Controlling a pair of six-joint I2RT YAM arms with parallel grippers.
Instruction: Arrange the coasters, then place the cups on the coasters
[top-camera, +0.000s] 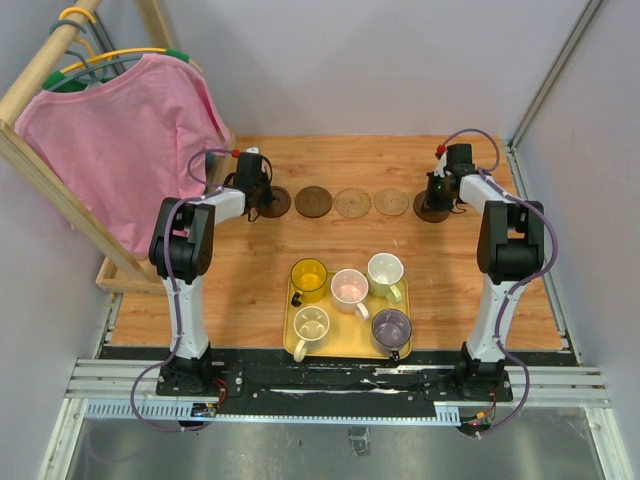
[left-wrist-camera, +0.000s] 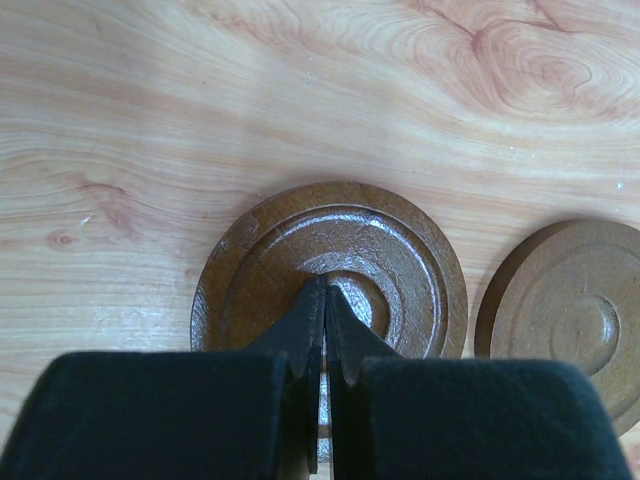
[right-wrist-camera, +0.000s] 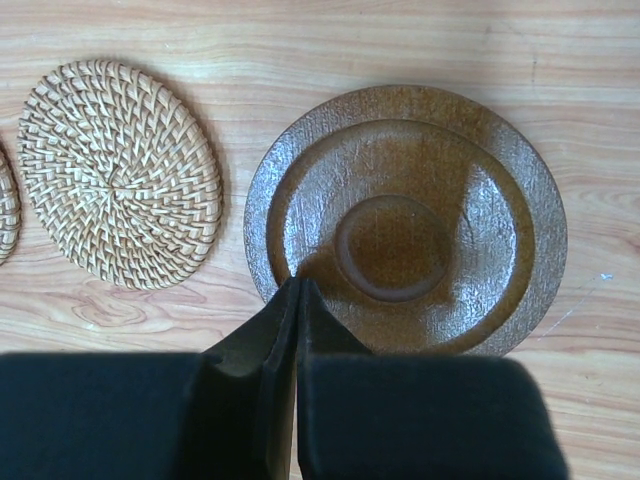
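Both jaws closed, over brown coasters (left-wrist-camera: 400, 260) (right-wrist-camera: 430, 170)

Bare table (top-camera: 330, 160) lies open beyond the left fingers (left-wrist-camera: 303, 335) and the right fingers (right-wrist-camera: 283, 320). Between the two, three coasters (top-camera: 352, 203) lie flat and low. On their near side, a free strip runs up to the tray (top-camera: 292, 335) of cups (top-camera: 350, 287). Outboard of the left fingers, a clothes rack (top-camera: 40, 170) and pink shirt (top-camera: 120, 130) crowd the table edge.

The top view looks down from high above the near edge of the counter (top-camera: 250, 270), taking in all of it, while the wrist views peer steeply down, close, at the row's leftmost coaster (left-wrist-camera: 400, 250) and rightmost coaster (right-wrist-camera: 480, 230), both shared with it.
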